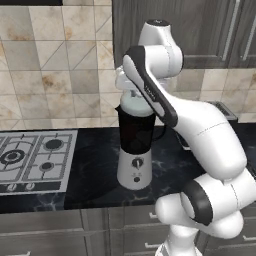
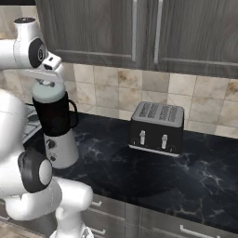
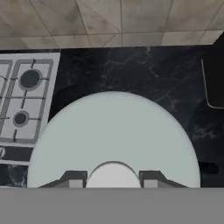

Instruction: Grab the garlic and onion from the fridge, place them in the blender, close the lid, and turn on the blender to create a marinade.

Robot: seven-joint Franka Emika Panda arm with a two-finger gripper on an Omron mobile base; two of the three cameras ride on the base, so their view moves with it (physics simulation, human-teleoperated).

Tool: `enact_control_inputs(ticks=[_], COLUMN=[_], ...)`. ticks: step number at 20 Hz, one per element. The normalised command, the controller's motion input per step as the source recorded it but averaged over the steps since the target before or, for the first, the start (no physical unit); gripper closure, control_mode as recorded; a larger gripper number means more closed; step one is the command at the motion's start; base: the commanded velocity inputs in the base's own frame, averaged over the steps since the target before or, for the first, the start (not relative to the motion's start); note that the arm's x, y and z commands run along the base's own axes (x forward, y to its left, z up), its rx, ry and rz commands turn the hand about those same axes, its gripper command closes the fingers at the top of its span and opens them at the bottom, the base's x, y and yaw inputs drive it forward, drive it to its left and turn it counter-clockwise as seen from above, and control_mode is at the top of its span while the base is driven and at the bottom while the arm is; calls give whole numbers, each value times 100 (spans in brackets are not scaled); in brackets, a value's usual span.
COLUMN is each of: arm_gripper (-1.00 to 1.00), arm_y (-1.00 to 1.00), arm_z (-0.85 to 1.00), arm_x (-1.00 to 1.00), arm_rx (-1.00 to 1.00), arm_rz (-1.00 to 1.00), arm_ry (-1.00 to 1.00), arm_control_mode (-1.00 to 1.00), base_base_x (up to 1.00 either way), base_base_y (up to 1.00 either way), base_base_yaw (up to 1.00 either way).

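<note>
The blender (image 1: 135, 142) stands on the black counter, a dark jug on a silver-white base with a round knob; it also appears at the left of the right base view (image 2: 56, 123). The pale grey-green lid (image 1: 133, 105) (image 2: 48, 93) rests on top of the jug. From the hand view I look straight down on the lid (image 3: 113, 131). My gripper (image 3: 113, 177) (image 2: 46, 82) comes down from above and is shut on the lid's small knob, one finger (image 3: 74, 178) on each side. The garlic and onion are hidden, and the fridge is out of view.
A gas hob (image 1: 35, 157) (image 3: 22, 100) lies left of the blender. A black two-lever toaster (image 2: 155, 128) stands to its right near the tiled wall. Dark wood cabinets (image 2: 139, 28) hang above the counter (image 2: 139, 176).
</note>
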Motion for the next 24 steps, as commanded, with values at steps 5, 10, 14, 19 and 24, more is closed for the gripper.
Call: enact_control_inputs(ticks=[5,10,14,19,24], arm_gripper=[100,100,100,100,100], arm_y=[17,-1,-6,-13,-10], arm_z=[-5,-25,-28,-2,1], arm_x=[48,-2,-11,-3,-43], arm_rx=[0,0,-5,-5,0], arm_rz=[13,1,0,0,-1], arm_ry=[15,0,0,0,12], arm_control_mode=[-100,-100,-100,-100,-100], base_base_x=[0,0,0,0,0], base_base_y=[0,0,0,0,0], base_base_yaw=[0,0,0,0,0])
